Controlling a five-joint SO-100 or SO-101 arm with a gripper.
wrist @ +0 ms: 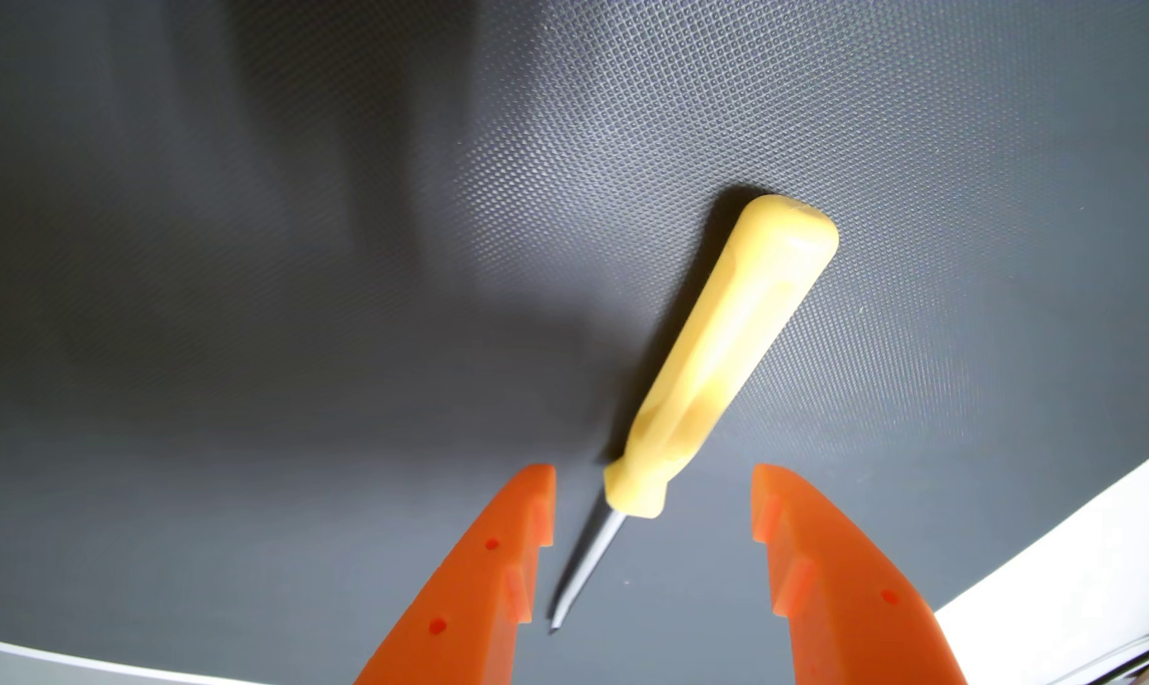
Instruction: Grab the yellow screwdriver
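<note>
In the wrist view a yellow screwdriver (723, 356) lies flat on a dark grey textured mat (295, 263). Its handle runs up to the right and its thin metal shaft (585, 570) points down to the left. My gripper (654, 471) comes in from the bottom edge with two orange fingers (492, 566) spread wide. It is open. The collar end of the handle and the shaft lie in the gap between the fingers, touching neither. The left finger's inner edge is close to the shaft.
The mat's edge curves along the bottom left and the right side, with a white surface (1086, 579) beyond it. A soft shadow darkens the mat at the upper left.
</note>
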